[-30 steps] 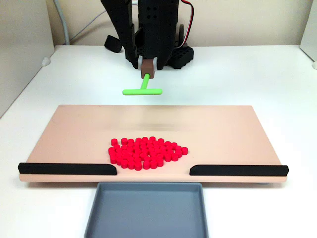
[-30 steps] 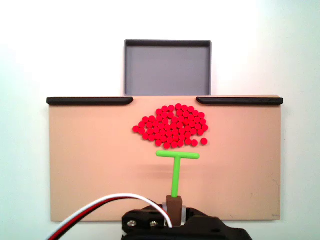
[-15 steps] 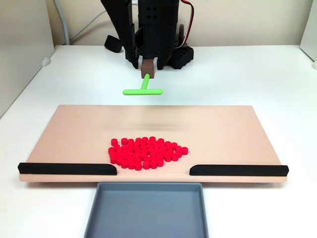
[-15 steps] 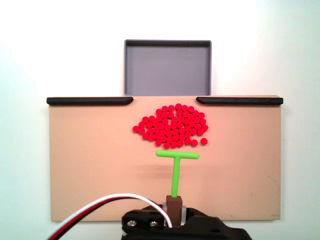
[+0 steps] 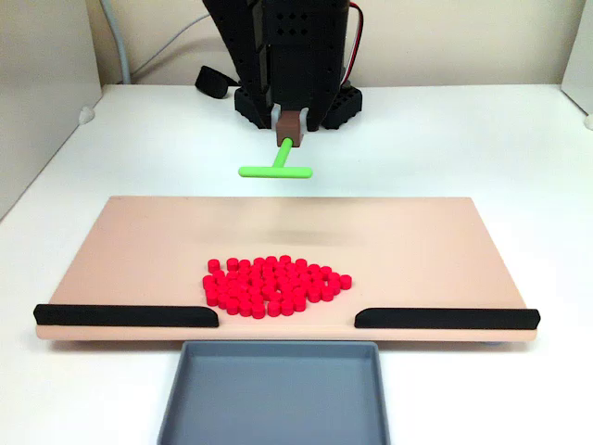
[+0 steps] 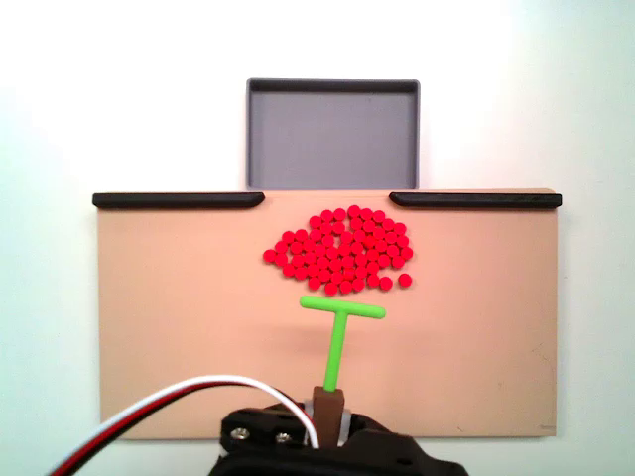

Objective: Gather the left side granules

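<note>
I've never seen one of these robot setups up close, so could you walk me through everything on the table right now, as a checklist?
Surface: white table carrying a tan board with two black rails along one edge and a gap between them.
Job's things: red granules bunched in one patch on the board, near the gap; green T-shaped tool above the board, apart from the granules.
Clutter: nothing seen.
Grippers: gripper holds the tool's brown block; the jaws' pale pads show on either side of it.
Cables: red and white wires on the arm; a grey cable behind it.
Surroundings: grey tray, empty, beyond the gap; beige wall behind.
</note>
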Available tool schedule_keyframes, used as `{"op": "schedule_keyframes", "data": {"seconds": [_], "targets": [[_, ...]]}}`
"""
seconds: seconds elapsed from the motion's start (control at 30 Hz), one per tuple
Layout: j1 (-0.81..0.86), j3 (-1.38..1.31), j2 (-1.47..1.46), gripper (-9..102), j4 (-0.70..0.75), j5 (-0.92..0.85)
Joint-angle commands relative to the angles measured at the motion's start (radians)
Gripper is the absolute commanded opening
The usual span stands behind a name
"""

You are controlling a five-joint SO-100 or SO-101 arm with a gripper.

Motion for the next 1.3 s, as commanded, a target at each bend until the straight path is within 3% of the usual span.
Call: {"op": "schedule_keyframes", "data": {"seconds": [0.0, 0.37, 1.03, 1.27], "targets": [[-0.035, -0.023, 0.023, 0, -0.005, 0.158], [-0.176, -0.023, 0.02, 0, 0.008, 0.615], [-0.244, -0.166, -0.153, 0, 0.008, 1.131], [-0.282, -0.342, -0.252, 0, 0.017, 1.313]]}}
